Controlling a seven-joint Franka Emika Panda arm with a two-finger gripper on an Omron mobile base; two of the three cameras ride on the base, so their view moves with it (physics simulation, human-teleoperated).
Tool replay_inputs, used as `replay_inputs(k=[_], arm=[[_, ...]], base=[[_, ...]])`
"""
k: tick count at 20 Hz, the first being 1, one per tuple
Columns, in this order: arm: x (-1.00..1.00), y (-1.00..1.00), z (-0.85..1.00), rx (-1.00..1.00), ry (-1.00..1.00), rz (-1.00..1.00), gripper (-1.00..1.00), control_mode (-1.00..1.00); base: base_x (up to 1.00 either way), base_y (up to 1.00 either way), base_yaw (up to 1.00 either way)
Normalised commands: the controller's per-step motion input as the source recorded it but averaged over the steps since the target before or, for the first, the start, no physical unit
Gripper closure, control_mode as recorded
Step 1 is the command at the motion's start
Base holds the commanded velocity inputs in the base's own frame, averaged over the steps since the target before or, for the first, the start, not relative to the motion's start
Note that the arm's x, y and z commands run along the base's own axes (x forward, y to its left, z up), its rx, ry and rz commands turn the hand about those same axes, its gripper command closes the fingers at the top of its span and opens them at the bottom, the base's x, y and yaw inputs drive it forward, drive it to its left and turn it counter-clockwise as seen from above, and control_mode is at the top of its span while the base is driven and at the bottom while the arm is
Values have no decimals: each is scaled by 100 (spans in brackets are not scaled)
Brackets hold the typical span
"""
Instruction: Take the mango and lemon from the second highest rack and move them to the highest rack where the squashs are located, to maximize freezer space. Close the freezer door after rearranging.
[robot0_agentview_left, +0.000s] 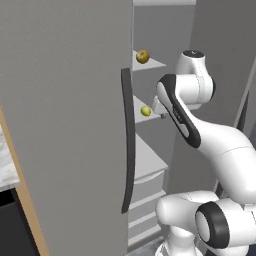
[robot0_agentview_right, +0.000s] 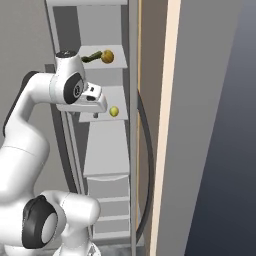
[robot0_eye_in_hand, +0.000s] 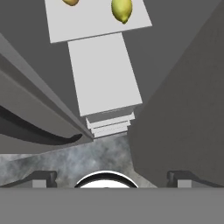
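Matte grey freezer door (robot0_agentview_left: 65, 125) | curved dark handle (robot0_agentview_left: 128, 145) | oval lemon (robot0_eye_in_hand: 121, 9)

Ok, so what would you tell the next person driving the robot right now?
Gripper: open, empty, by the second highest rack.
Lemon and mango both lie on that rack, untouched.
Squash sits on the highest rack.
Freezer door is open.
Done: nothing moved yet.
Left: lift both fruits up beside the squash, then shut the door.
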Motion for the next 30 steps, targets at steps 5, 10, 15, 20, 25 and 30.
replay_inputs(k=[5,10,15,20,25,30], arm=[[0,0,0,0,0,0,-100,100],[0,0,0,0,0,0,-100,100],[0,0,0,0,0,0,-100,100],[0,0,0,0,0,0,-100,100],[0,0,0,0,0,0,-100,100],[0,0,0,0,0,0,-100,100]], base=[[-5,1,0],[18,40,-1],[34,52,-6],[50,10,-1],[59,-26,0],[48,-42,5]])
